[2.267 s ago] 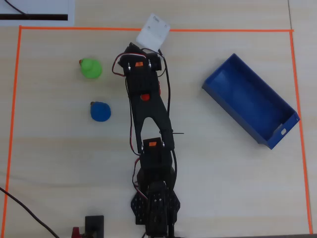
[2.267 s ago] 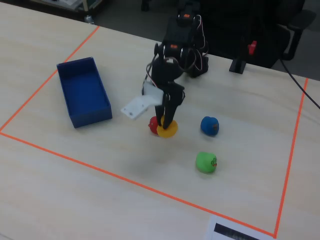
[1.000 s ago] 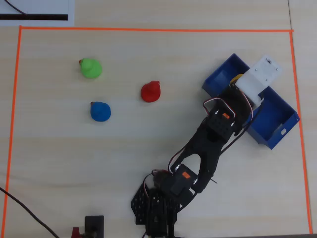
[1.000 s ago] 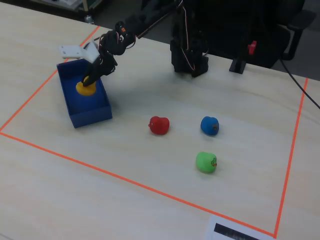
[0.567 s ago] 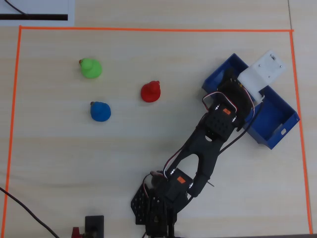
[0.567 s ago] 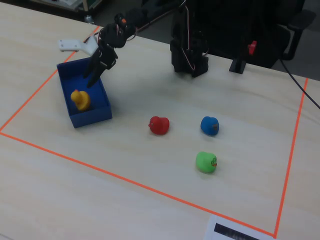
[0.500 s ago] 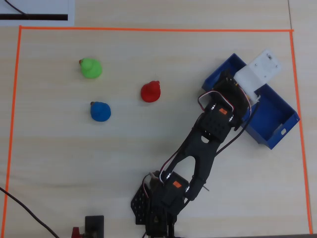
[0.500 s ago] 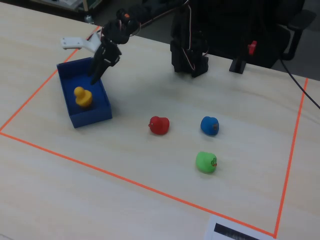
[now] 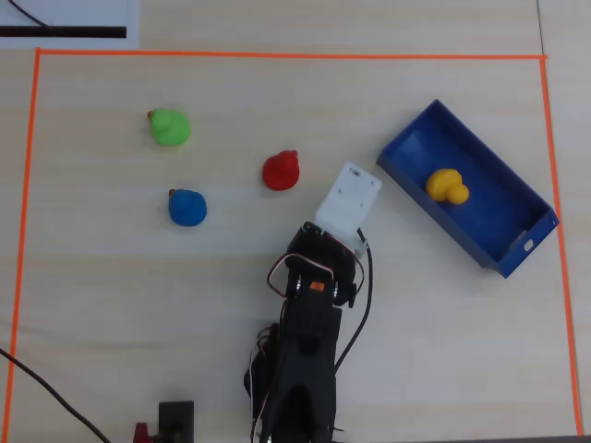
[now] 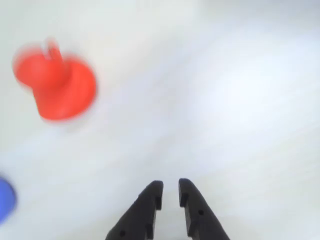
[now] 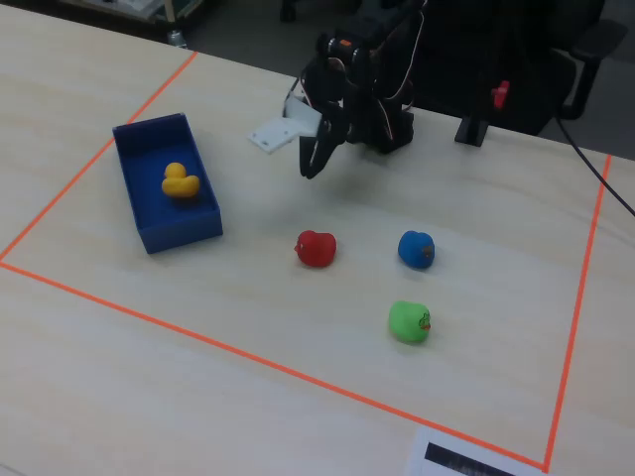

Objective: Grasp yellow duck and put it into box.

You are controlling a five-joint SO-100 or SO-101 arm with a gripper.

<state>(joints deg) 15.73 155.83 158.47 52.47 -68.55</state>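
Note:
The yellow duck [image 9: 447, 185] lies inside the blue box [image 9: 494, 210] at the right of the overhead view. In the fixed view the duck [image 11: 180, 181] and the box [image 11: 179, 230] are at the left. My gripper [image 10: 170, 184] hangs above bare table, left of the box in the overhead view. Its jaws stand almost together with a narrow gap and hold nothing. In the fixed view the gripper [image 11: 311, 167] points down, right of the box. In the overhead view the white wrist plate [image 9: 349, 198] hides the fingers.
A red duck [image 9: 281, 171] [image 10: 55, 87] [image 11: 316, 248], a blue duck [image 9: 187, 207] [image 10: 5, 199] [image 11: 416, 248] and a green duck [image 9: 170, 126] [image 11: 409, 322] stand on the table. Orange tape [image 9: 277, 54] frames the work area. The arm base [image 9: 295, 388] is at the bottom.

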